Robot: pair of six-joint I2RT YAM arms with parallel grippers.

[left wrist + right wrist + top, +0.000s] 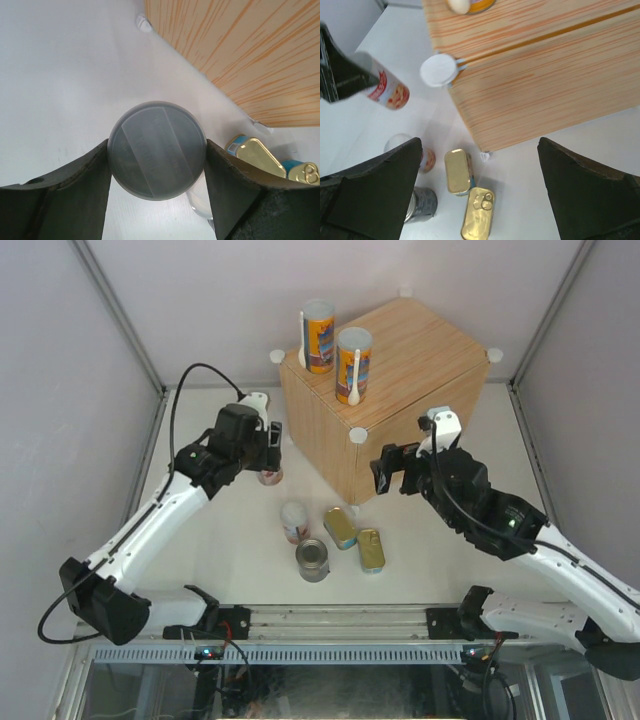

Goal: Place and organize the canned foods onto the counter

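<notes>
My left gripper is shut on a white-red tube just left of the counter. In the left wrist view its grey-white lid sits tight between both fingers. In the right wrist view that tube hangs above the table. Two orange-blue tubes with white spoons stand on the counter. On the table are the second white-red tube, the dark-blue can and two gold-teal tins. My right gripper is open and empty at the counter's near corner, above the tins.
White round caps mark the counter's corners. Grey walls close in the left, right and back. The arm bases and a rail run along the near edge.
</notes>
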